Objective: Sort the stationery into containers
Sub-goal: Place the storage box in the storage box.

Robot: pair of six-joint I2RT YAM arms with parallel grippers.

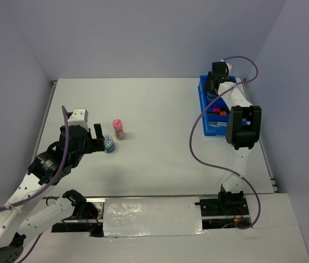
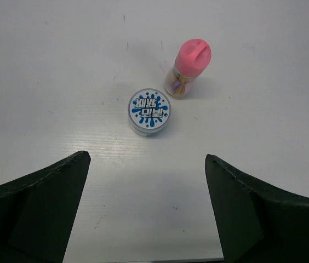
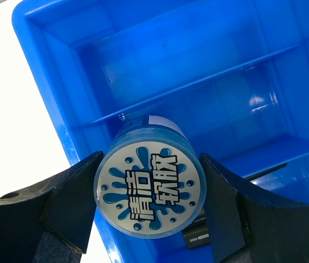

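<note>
White tabletop [image 1: 160, 142] spreads under both arms. Right gripper [image 3: 150, 164] clamps a round tub [image 3: 150, 192], blue splash label on white lid, over the bright blue tray [image 3: 50, 87]. Left gripper [image 2: 146, 164] gapes wide, empty, facing a matching tub [image 2: 149, 110] just beside a pink-capped bottle [image 2: 187, 66].

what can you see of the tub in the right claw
The tub is a short round cylinder with translucent bluish walls and a flat white lid printed with a blue splash and bold characters. It looks plastic, lid on. The right claw pinches its sides, one finger each side, lid facing the wrist camera, over bare compartments of the blue tray.
</note>
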